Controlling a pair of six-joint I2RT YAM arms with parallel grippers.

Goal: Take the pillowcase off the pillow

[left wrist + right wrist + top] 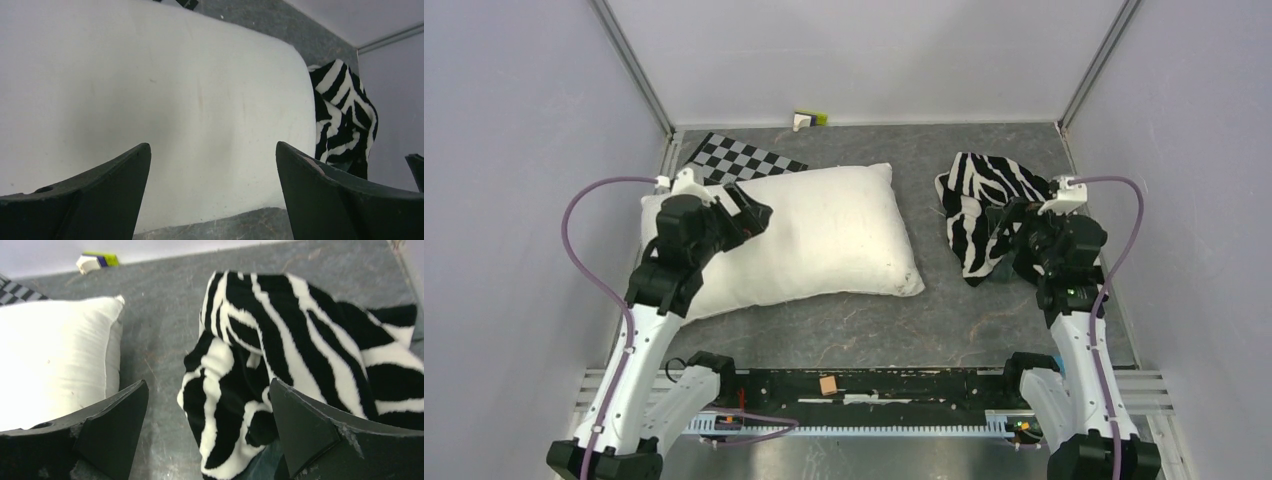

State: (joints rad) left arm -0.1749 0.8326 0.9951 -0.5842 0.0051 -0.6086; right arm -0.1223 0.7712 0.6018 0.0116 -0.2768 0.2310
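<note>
1. The grey mottled bench [844,330] carries everything, with pale walls on three sides.
2. The plump white pillow [824,235] lies bare on the left half of the bench. Its long side runs left to right and its far left corner overlaps the checkerboard.
3. The zebra-striped pillowcase [979,200] lies fully off the pillow in a crumpled heap on the right half of the bench. A strip of bare bench separates the two.
4. A flat black-and-white checkerboard [739,158] sits at the far left, partly under the pillow.
5. The left fingers [100,190] are spread wide over the pillow's left part and grip nothing.
6. The right fingers [320,430] are spread wide over the middle of the pillowcase, with no fabric clamped between them.
7. A small white and yellow-green block [809,119] rests against the far wall.
</note>
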